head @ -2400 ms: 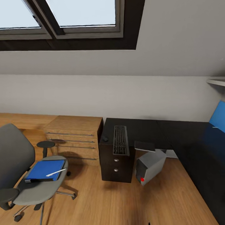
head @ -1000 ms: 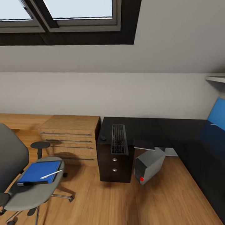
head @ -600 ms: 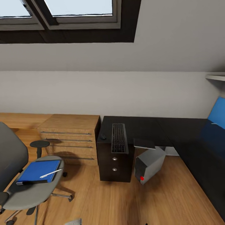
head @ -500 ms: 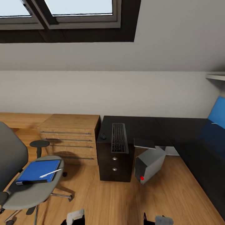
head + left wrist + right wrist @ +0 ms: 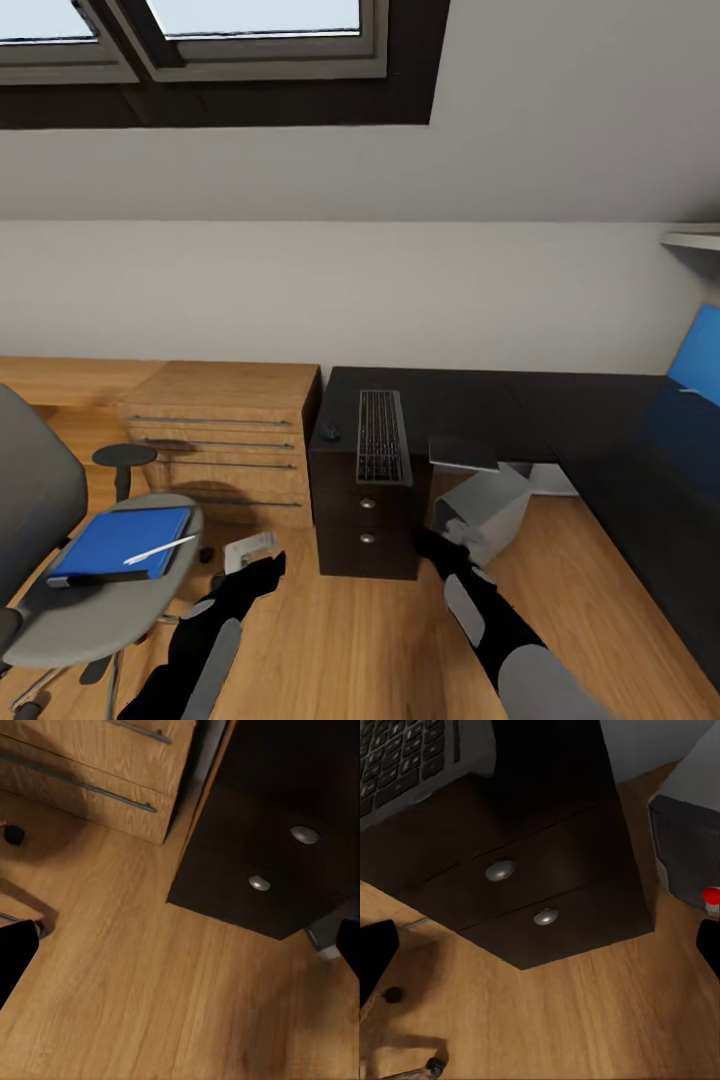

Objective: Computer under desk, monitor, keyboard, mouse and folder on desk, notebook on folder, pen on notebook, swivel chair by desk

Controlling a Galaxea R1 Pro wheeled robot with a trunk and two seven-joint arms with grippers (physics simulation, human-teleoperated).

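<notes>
Drawers of the surface: two dark fronts with round silver knobs, both shut, contents not visible. Light-wood chest of drawers beside it, also shut.

Keyboard lies on the black top above the drawers, long axis running from the front edge back toward the wall. A small dark item, too small to identify, sits just left of it.

Folder lies flat on the swivel chair seat, dark spine edge facing the camera. Pen rests diagonally on top.

Computer stands on the floor under the surface, tilted; its red dot is seen in the right wrist view only.

Left claw and right claw are raised over the floor, holding nothing. In both wrist views the fingertips sit at opposite frame edges, jaws spread wide.
</notes>
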